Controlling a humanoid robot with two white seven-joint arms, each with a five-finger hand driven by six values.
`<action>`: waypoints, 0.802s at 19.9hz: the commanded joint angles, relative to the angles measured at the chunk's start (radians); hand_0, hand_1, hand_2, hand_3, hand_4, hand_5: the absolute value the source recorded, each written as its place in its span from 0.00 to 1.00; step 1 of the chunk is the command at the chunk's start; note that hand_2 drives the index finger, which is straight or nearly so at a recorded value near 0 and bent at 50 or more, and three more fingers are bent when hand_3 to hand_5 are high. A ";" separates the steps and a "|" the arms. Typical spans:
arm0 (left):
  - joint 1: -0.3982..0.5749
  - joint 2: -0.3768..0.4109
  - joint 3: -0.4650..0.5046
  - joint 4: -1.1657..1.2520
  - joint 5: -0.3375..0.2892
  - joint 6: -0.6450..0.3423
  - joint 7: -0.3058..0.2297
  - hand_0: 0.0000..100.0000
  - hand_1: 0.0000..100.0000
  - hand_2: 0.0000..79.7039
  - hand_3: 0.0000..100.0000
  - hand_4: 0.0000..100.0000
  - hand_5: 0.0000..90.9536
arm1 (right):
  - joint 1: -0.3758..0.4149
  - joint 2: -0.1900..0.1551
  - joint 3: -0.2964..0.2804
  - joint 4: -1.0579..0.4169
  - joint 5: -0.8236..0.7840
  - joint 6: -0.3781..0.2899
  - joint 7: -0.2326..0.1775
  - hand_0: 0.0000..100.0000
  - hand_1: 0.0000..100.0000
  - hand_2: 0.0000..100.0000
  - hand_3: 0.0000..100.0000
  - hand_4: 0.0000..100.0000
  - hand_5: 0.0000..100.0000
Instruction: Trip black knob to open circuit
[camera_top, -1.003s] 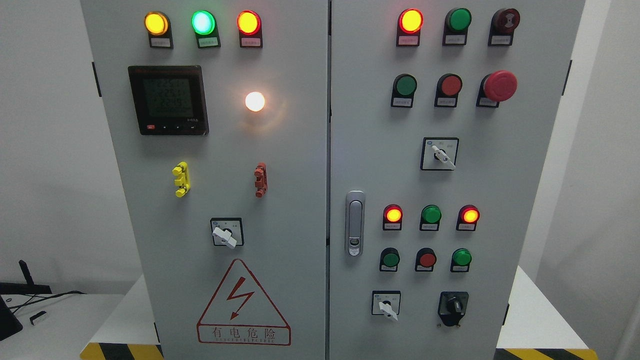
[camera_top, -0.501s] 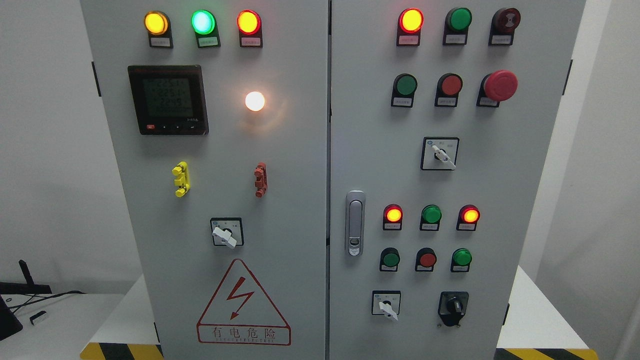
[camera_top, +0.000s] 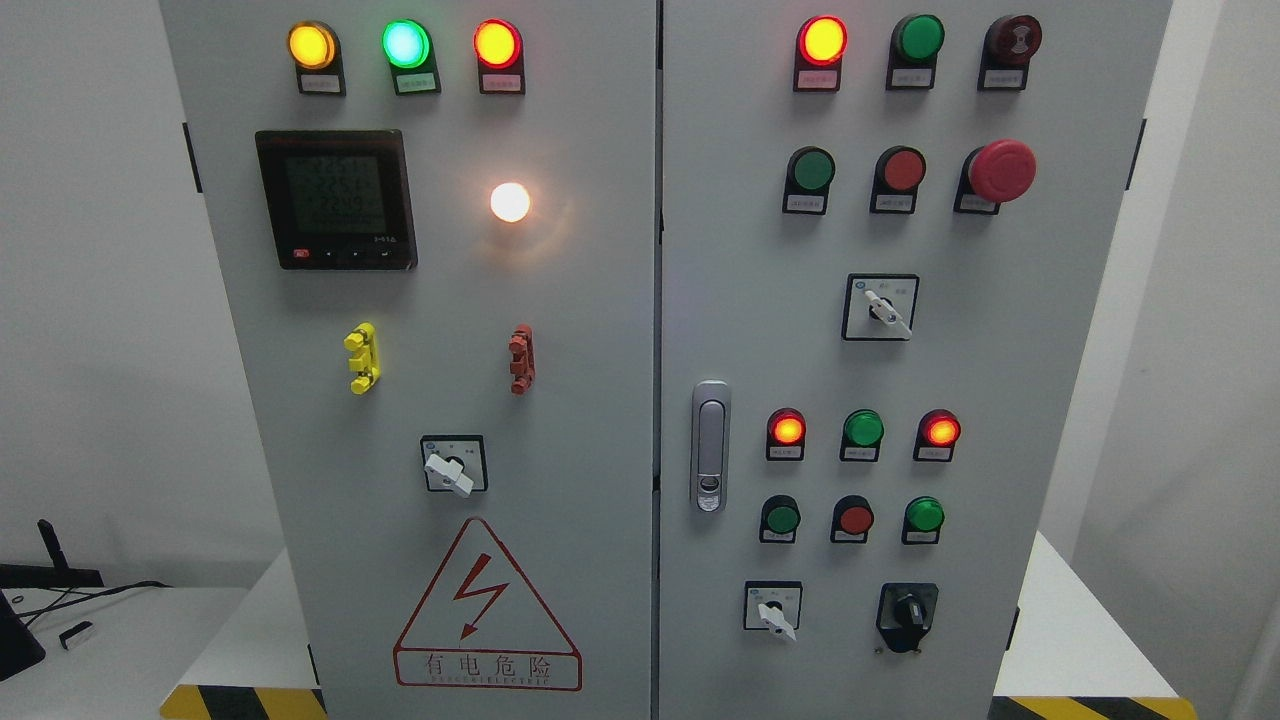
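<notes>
Here neither hand is in view, so their state cannot be told; the black knob (camera_top: 908, 611) sits untouched at the grey cabinet's (camera_top: 600, 400) lower right, beside a white selector switch (camera_top: 772, 608).

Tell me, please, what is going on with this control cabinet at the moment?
Nothing is being handled yet. The robot's head camera faces a grey electrical cabinet with two doors, and neither robot hand is in view. The black knob at the lower right of the right door is untouched. Several indicator lamps are lit, including the white lamp on the left door, and the meter display is showing readings.
</notes>
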 joint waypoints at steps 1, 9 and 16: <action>0.000 0.000 0.000 0.000 -0.031 0.000 0.000 0.12 0.39 0.00 0.00 0.00 0.00 | -0.120 -0.004 0.011 -0.007 0.000 0.034 -0.004 0.30 0.50 0.35 0.59 0.57 0.56; 0.000 0.000 0.000 0.000 -0.031 0.000 0.000 0.12 0.39 0.00 0.00 0.00 0.00 | -0.183 -0.004 0.039 0.036 0.000 0.062 -0.007 0.31 0.50 0.35 0.65 0.62 0.58; 0.000 0.000 0.000 0.000 -0.031 0.000 0.000 0.12 0.39 0.00 0.00 0.00 0.00 | -0.217 -0.005 0.056 0.038 0.000 0.099 -0.012 0.30 0.52 0.35 0.99 0.92 0.89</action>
